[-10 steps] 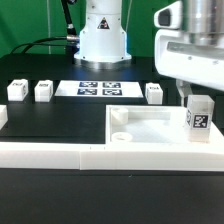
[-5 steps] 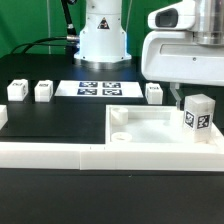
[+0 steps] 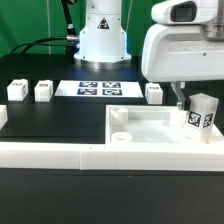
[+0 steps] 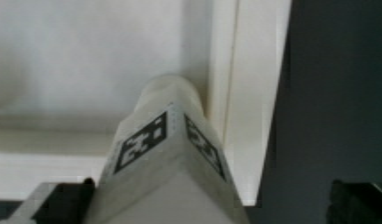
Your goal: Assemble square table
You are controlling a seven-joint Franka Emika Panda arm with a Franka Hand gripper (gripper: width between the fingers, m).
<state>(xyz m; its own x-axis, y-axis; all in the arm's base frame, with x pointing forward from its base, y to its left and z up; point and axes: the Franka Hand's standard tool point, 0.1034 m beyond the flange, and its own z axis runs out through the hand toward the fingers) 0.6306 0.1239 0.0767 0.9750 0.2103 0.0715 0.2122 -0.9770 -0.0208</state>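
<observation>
The square table's white slab point(image 3: 150, 135) lies at the exterior view's right, with a round hole point(image 3: 119, 114) at its corner. One tagged white leg block point(image 3: 201, 113) stands on the slab's right end and leans slightly. My gripper point(image 3: 195, 102) hangs over that block, open, with one dark finger point(image 3: 181, 98) showing beside it. In the wrist view the leg point(image 4: 167, 150) rises between my gripper's point(image 4: 209, 205) spread fingers, with a clear gap on one side. Three more leg blocks point(image 3: 16, 90), point(image 3: 43, 91), point(image 3: 154, 93) stand apart on the black table.
The marker board point(image 3: 98, 88) lies flat behind the slab, in front of the arm's white base point(image 3: 103, 35). A long low white rail point(image 3: 60, 152) runs along the front. The slab's raised wall point(image 4: 259, 80) borders dark table point(image 4: 339, 80) in the wrist view.
The white hand has risen a little, over the leg block. The block has shifted a little and now leans. The jaws have stayed wide.
</observation>
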